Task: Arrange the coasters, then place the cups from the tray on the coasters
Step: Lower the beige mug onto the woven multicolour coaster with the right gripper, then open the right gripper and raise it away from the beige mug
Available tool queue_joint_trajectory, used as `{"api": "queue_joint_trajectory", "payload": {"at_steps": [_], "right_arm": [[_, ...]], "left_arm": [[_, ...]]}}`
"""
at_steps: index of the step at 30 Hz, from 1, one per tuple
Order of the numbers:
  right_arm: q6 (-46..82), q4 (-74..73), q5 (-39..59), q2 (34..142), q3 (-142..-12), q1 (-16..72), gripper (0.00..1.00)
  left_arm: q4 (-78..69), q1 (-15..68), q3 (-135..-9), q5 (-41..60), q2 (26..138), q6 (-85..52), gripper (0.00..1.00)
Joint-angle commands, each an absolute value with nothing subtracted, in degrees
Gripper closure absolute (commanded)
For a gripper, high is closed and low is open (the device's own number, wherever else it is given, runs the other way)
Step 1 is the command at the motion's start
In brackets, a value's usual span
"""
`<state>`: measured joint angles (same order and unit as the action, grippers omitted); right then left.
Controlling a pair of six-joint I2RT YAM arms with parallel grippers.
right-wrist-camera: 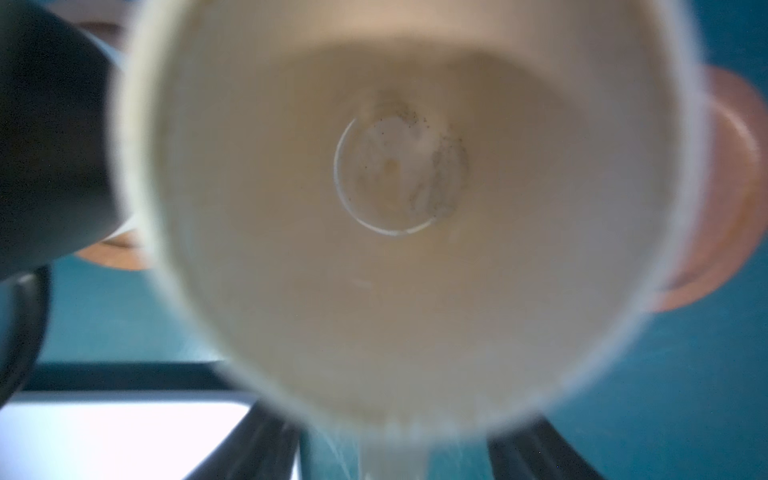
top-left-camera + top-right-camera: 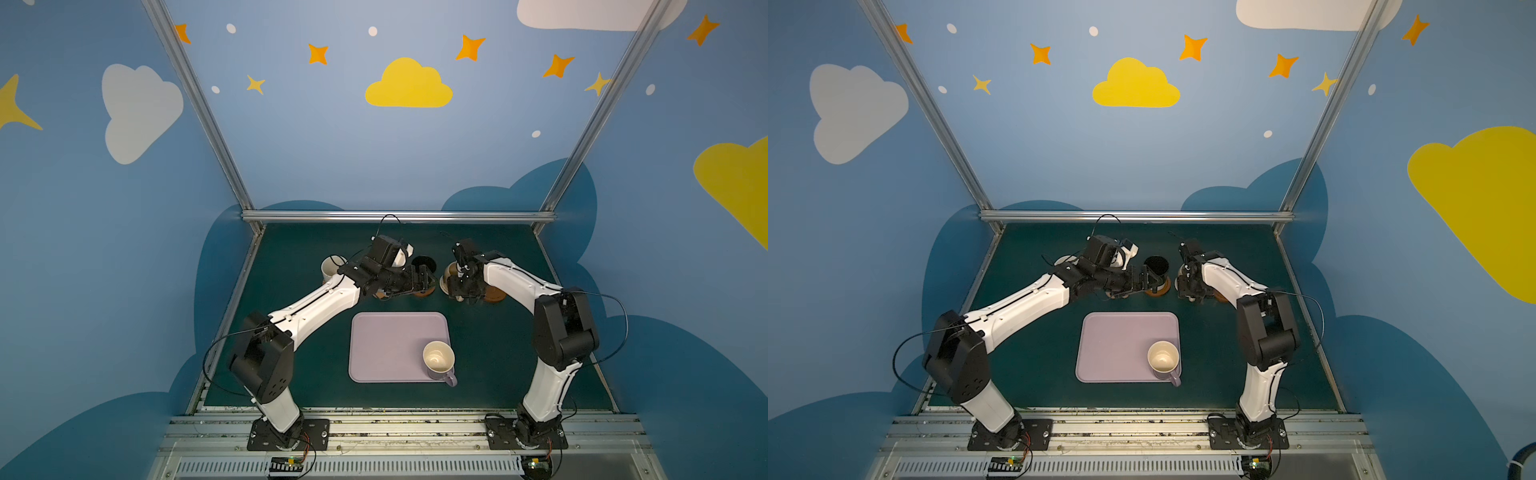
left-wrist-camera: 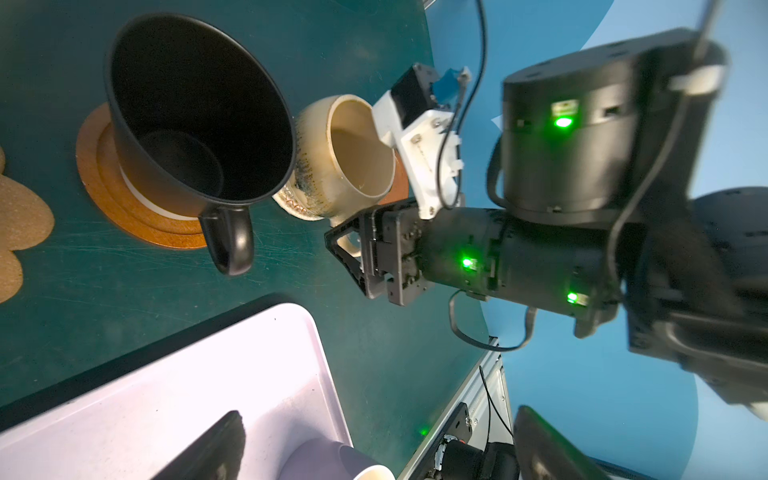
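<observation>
**While jaws stand apart, cream speckled mug (image 3: 345, 158) sits on pale woven coaster (image 3: 295, 205)**

Just right of centre in both top views, the right gripper (image 2: 459, 291) half hides it. Only the right wrist view shows us its speckled floor, and table (image 1: 665, 395) between fingers (image 1: 536, 457) and handle (image 1: 392, 461). The black mug (image 3: 199, 116) crowds one side, a brown wooden disc (image 1: 731, 187) the other. The left gripper (image 3: 378, 415) gapes.

Tray (image 2: 386, 345) mostly bare — you have room everywhere but its lower-right corner, where the lilac mug (image 2: 439, 358) stands. Above, left arm (image 2: 320, 301) and right arm (image 2: 511, 278) crowd the black mug (image 2: 424, 262).
</observation>
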<state>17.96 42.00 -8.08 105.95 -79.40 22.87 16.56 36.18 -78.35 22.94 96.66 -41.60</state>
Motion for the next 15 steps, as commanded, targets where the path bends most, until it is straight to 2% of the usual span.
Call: {"api": "queue_joint_trajectory", "payload": {"at_steps": [1, 6, 15], "right_arm": [[17.49, 42.94, -8.48, 101.76, -78.77, 23.16, 0.13], [17.62, 43.87, -9.44, 98.88, -78.67, 23.29, 0.1], [17.97, 44.87, -10.46, 90.29, -76.36, 23.53, 0.09]], "left_arm": [[16.19, 36.36, -77.81, 23.55, 95.14, -41.51, 0.0], [15.57, 36.38, -76.59, 23.32, 93.99, -41.31, 0.0], [16.12, 36.29, -76.28, 23.55, 91.96, -40.78, 0.0]]}}
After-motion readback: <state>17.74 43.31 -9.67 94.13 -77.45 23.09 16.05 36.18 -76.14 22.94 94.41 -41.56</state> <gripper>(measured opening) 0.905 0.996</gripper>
